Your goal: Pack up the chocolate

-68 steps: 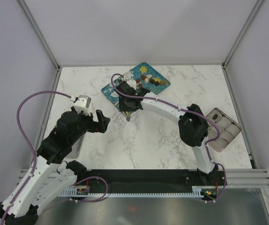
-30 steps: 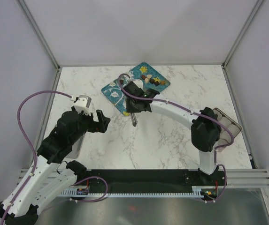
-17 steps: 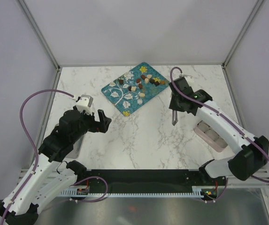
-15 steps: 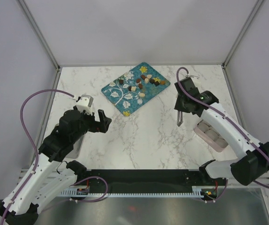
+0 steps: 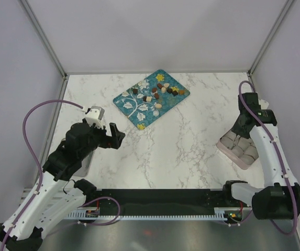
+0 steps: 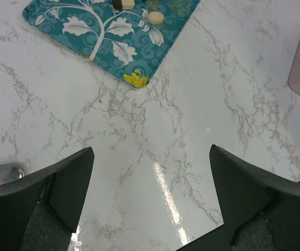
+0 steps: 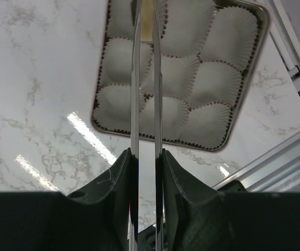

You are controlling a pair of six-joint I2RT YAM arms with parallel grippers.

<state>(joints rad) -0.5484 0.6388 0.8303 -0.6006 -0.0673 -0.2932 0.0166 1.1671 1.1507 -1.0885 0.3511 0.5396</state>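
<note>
Fingers (image 7: pixel 121 172) of the right gripper (image 7: pixel 146 157) are clamping the tongs (image 7: pixel 135 94) above the cup tray (image 7: pixel 100 123), left gripper (image 6: pixel 151 157) gaping idle; slackening early is risking chocolate (image 5: pixel 166 90) missing its cup (image 7: pixel 202 83).

Tray: you'll find the tray (image 5: pixel 134 111) at the far centre of the table (image 5: pixel 181 141), with the chocolate (image 5: pixel 163 90) on its far right part.
Cup box: the cup box (image 5: pixel 224 150) sits at your right edge, well apart from the tray.
Tongs: the tongs (image 7: pixel 145 78) are held in the right gripper (image 7: pixel 145 157), above the box's cups.
Left gripper: the left gripper (image 6: pixel 148 157) is near left, and the tray lies beyond it.
</note>
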